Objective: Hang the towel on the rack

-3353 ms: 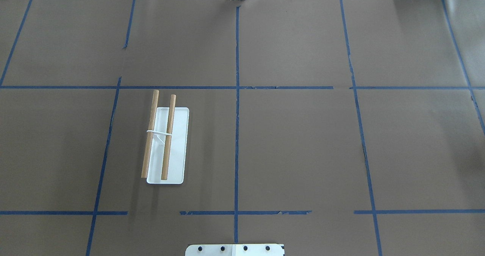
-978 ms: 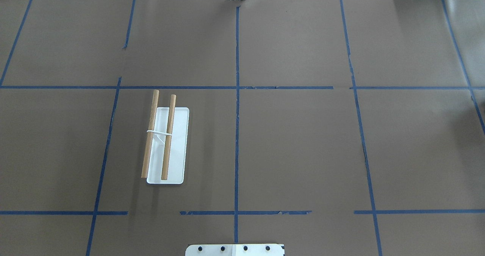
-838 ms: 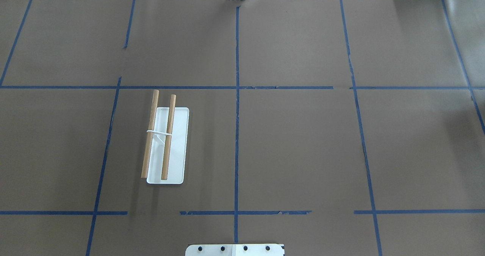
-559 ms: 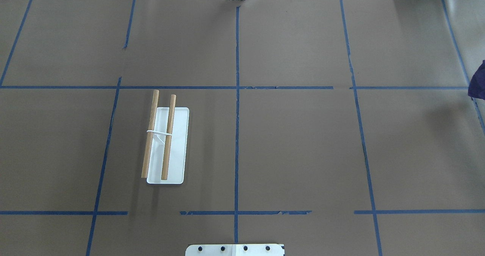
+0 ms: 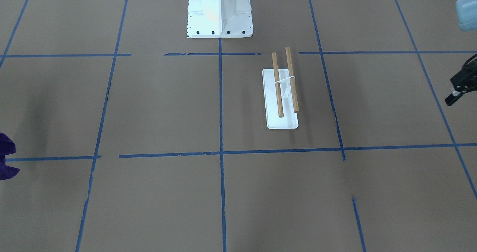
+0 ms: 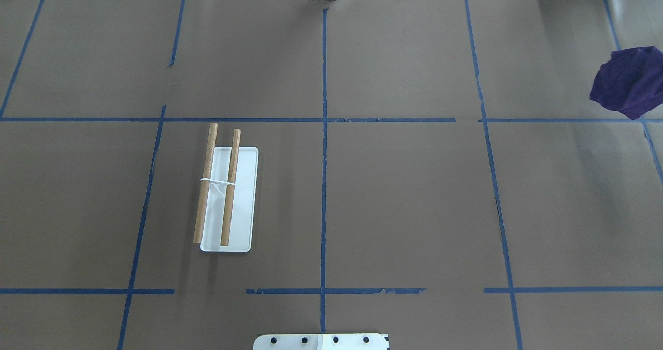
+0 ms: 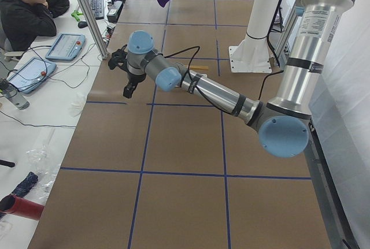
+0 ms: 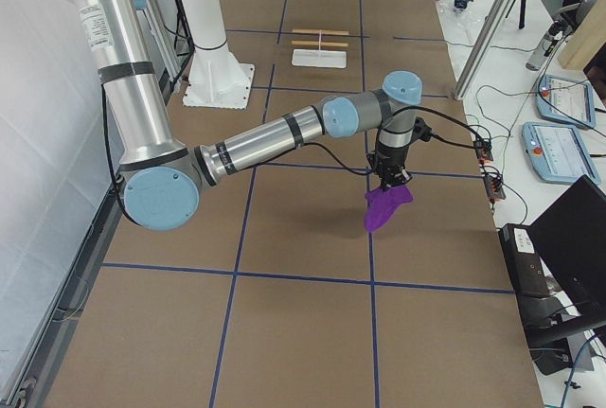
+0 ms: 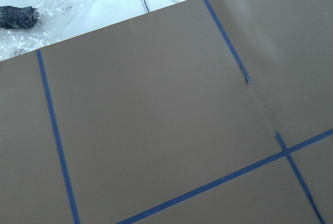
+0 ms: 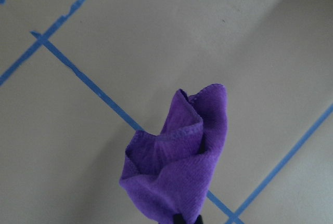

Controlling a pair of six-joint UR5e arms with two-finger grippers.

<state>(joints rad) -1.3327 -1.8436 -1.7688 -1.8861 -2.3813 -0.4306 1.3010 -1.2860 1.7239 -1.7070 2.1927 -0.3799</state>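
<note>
Right wrist-mounted view: the towel [image 10: 174, 167], soft, light and bunched, dangles over the worktop [image 6: 404, 194] from the right claw [image 8: 390, 181], seemingly pinching one fold, well apart from the rack [image 6: 228, 194]; a hem grip would drape better. Whether the left claw [image 5: 455, 93] is spread, I cannot tell.

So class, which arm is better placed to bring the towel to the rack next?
Right. The right gripper pinches the purple towel, lifted off the table. The left gripper is nearer the rack but holds nothing.
</note>
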